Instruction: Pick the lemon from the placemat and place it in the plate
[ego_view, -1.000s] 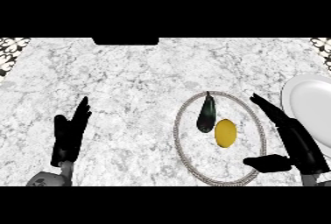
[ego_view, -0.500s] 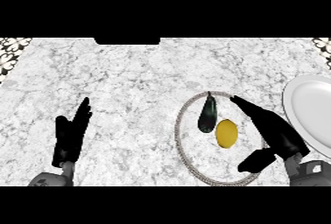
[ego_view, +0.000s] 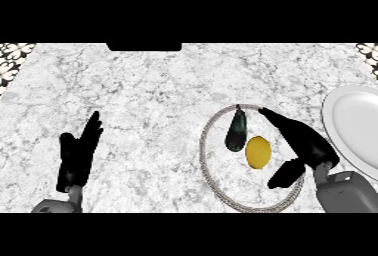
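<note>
One lemon (ego_view: 258, 152) lay on the round placemat (ego_view: 203, 160), right of its centre and just beside a dark vegetable (ego_view: 236, 131). Whether the two touched could not be told. The right hand (ego_view: 310, 147) was over the mat's right side, open, with its fingers (ego_view: 277, 120) stretched straight past the lemon's upper right and its thumb (ego_view: 286, 172) spread near the lemon's lower right. Nothing was gripped. The plate (ego_view: 354, 130) sat at the right edge of the view, beside the mat and bare.

Step in hand, as judged: closing on the lemon. To do it well, the palm should shift left until the lemon sits between the fingers and thumb. The hand should then come down before it curls. The fingers should be kept off the dark vegetable, since a nudge there could roll the lemon away. The lemon's rounded skin favours a grip across its short middle rather than its ends. Lift clear of the mat's beaded rim before carrying right.

Count: lemon 1; dark vegetable 1; placemat 1; plate 1; hands 2. The left hand (ego_view: 76, 157) was open and resting at lower left on the counter (ego_view: 148, 85).
</note>
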